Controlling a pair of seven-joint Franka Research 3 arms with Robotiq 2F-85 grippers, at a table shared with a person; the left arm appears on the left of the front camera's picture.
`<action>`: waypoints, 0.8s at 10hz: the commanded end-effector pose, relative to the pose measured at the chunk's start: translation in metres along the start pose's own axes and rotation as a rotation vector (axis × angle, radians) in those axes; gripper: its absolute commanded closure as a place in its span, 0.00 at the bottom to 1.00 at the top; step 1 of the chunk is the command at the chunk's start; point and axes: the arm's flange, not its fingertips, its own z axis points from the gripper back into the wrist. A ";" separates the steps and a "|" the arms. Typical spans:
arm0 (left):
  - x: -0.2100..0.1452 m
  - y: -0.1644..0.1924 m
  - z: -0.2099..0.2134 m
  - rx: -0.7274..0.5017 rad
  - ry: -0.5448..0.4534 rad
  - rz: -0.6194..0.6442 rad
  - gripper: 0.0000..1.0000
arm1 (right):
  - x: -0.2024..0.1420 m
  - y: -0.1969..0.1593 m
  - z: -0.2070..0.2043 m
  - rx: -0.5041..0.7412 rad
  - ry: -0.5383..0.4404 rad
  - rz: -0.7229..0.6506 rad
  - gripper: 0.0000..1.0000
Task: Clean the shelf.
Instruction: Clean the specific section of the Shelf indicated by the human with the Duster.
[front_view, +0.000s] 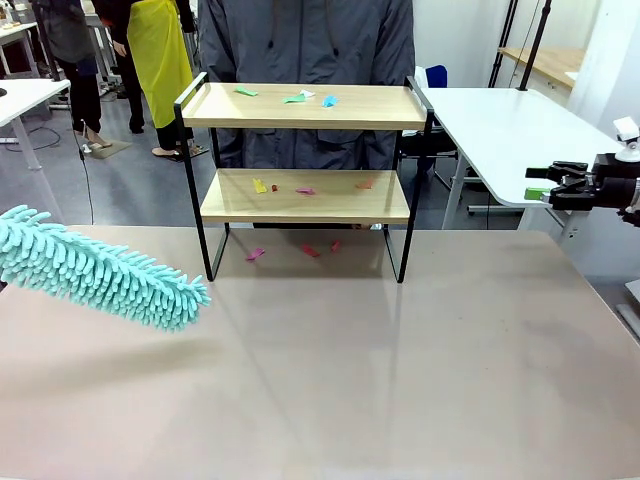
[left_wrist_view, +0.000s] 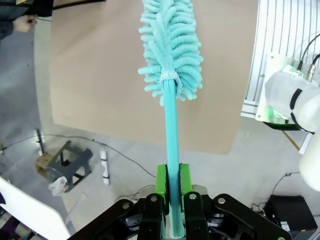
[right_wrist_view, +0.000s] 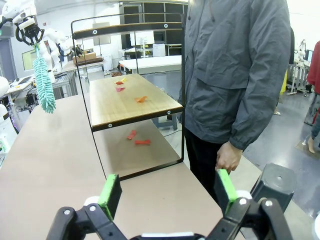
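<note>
The shelf (front_view: 300, 105), two light boards in a thin black frame, stands at the far middle of the table; the right wrist view has it side-on (right_wrist_view: 131, 102). Small coloured scraps (front_view: 300, 98) lie on its top board, more on the lower board (front_view: 305, 190), and pink ones on the table beneath (front_view: 310, 250). My left gripper (left_wrist_view: 172, 182) is shut on the thin handle of a teal fluffy duster (left_wrist_view: 170, 45). The duster's head (front_view: 100, 272) hangs over the table's left side, short of the shelf. Above the table's back right part my right gripper (front_view: 545, 184) (right_wrist_view: 167, 192) stands open, with nothing in it.
A person in a grey jacket (front_view: 310, 40) stands right behind the shelf, one hand (right_wrist_view: 229, 161) hanging by its end. A white table (front_view: 500, 130) stands at the back right. The brown table (front_view: 380, 370) in front of the shelf is bare.
</note>
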 end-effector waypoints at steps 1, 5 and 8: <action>-0.001 -0.003 0.001 -0.002 0.000 -0.011 0.87 | 0.002 0.000 -0.002 0.002 -0.002 0.004 0.00; -0.001 -0.003 0.001 -0.002 0.000 -0.011 0.87 | 0.002 0.000 -0.002 0.002 -0.002 0.004 0.00; -0.001 -0.003 0.001 -0.002 0.000 -0.011 0.87 | 0.002 0.000 -0.002 0.002 -0.002 0.004 0.00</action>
